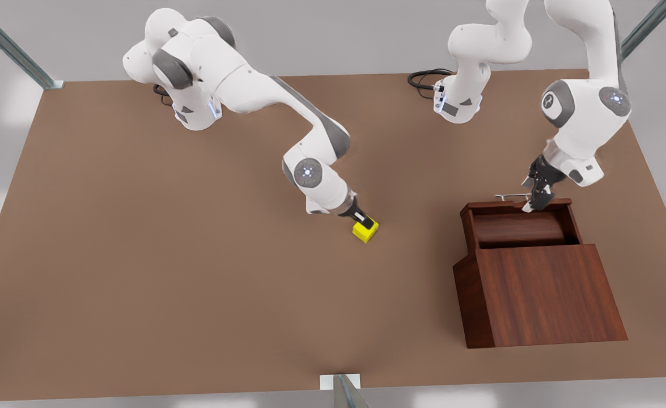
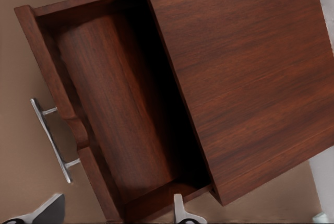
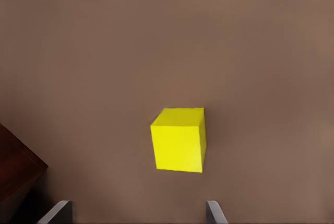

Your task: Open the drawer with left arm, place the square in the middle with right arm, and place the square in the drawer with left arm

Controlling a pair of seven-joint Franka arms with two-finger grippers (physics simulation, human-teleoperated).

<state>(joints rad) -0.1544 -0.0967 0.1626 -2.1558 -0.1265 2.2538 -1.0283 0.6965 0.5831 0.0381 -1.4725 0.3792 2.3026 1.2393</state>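
Observation:
The yellow square rests on the brown tabletop near its middle. My right gripper hovers just above it, open; the square lies ahead of the spread fingers and clear of them. The drawer is pulled out of the cabinet towards the table's far side, its inside bare. My left gripper hangs open over the drawer's front edge, next to the silver handle. The left wrist view looks down into the drawer, its handle off to the side.
The cabinet stands at the front view's right, and a corner of it shows in the right wrist view. Both arm bases stand at the table's far edge. Bare tabletop spreads over the front view's left and front.

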